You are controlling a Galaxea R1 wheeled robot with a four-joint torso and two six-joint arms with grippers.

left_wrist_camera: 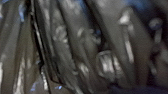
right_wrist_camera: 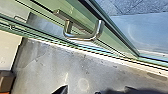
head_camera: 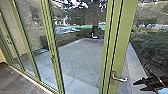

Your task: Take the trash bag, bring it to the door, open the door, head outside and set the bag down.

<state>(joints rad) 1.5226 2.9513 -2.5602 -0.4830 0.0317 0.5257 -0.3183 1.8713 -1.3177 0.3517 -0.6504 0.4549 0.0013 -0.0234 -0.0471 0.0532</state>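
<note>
Well, the left wrist view shows me glossy, creased bag [left_wrist_camera: 87, 47]; head view, right gripper [head_camera: 137, 86] near metal handle [head_camera: 121, 79], jaws apart; left jaws, can't tell.

Holding the right gripper [head_camera: 137, 86] out front, low at the head view's right edge. Aiming inward, toward the robot's left. Spreading the dark fingers [right_wrist_camera: 61, 90], leaving a gap between the tips (showing parted from the head and from the right wrist alike). Cutting off at the frame edge behind the gripper.
</note>
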